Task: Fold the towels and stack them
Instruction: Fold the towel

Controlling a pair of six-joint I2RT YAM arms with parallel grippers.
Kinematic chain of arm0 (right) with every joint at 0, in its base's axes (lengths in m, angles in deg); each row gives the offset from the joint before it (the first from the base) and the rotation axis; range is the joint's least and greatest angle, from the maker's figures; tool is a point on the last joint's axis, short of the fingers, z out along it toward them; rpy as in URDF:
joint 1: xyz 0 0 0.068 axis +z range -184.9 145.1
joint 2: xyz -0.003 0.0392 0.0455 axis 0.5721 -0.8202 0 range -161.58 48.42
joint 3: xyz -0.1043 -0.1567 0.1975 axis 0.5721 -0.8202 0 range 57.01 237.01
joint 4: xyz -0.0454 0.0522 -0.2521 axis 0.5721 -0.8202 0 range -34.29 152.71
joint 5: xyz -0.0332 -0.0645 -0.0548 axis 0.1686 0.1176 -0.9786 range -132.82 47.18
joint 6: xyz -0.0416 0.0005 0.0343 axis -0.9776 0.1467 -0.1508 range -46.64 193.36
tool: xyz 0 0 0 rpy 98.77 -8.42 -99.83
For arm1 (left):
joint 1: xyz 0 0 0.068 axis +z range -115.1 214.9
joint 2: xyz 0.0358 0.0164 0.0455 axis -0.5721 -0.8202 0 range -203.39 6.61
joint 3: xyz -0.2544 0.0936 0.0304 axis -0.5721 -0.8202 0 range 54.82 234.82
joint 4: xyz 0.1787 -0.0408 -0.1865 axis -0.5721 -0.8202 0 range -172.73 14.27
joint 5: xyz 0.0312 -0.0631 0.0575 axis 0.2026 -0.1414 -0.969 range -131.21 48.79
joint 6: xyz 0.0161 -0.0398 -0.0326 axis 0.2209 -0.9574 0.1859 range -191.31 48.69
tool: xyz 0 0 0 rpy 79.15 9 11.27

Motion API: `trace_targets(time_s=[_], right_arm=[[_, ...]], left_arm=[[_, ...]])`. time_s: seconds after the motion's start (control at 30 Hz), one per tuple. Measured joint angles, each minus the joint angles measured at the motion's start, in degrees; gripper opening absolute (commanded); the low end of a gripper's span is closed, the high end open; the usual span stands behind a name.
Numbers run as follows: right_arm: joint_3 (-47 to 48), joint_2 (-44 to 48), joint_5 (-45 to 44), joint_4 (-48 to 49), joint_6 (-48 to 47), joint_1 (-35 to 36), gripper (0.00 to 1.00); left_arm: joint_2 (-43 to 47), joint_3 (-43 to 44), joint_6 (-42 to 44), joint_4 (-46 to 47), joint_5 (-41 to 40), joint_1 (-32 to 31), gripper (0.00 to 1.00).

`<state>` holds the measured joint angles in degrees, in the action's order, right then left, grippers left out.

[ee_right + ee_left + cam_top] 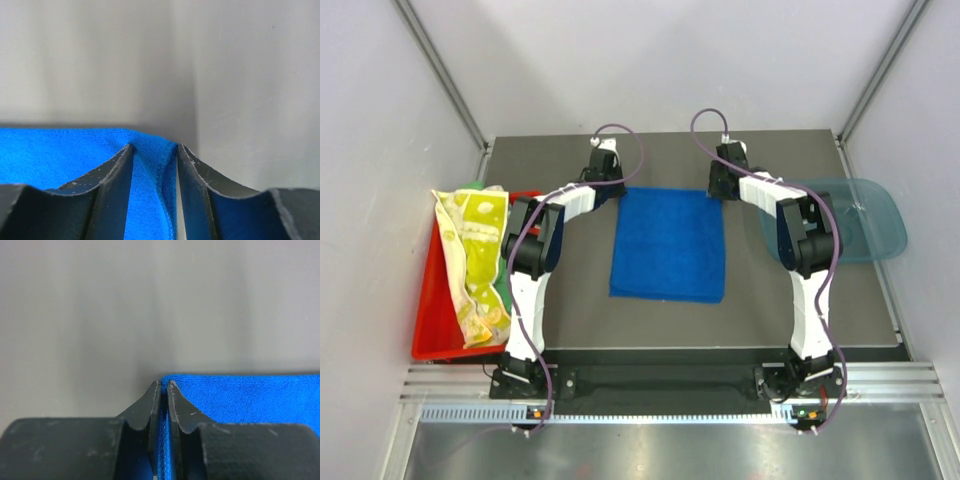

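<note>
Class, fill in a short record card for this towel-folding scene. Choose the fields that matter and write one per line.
middle of table: blue towel, spread flat
left gripper: shut on the blue towel's far left corner
right gripper: open, fingers either side of the far right corner
left edge: red tray holding a yellow printed towel
right edge: blue bin, see-through
</note>
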<state>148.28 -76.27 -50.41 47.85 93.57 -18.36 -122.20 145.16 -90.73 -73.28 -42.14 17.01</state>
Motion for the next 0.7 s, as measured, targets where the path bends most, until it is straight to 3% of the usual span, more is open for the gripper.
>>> trace_targets(time_s=[0.17,0.3,0.53,0.7], right_arm=[[1.0,-0.7,-0.2,0.2,0.0,-0.3,0.39],[1.7,-1.2,-0.3,0.0,0.0,-0.3,0.31],[3.0,-2.3,0.1,0.1,0.1,-0.3,0.11],[3.0,-2.3,0.6,0.1,0.3,-0.3,0.00]], left_arm=[[-0.2,0.3,-0.2,0.1,0.0,0.3,0.11],[-0.2,0.4,-0.4,0.1,0.0,0.3,0.11],[-0.3,0.4,-0.6,0.2,0.0,0.5,0.10],[-0.4,0.4,-1.5,0.5,0.3,0.7,0.00]])
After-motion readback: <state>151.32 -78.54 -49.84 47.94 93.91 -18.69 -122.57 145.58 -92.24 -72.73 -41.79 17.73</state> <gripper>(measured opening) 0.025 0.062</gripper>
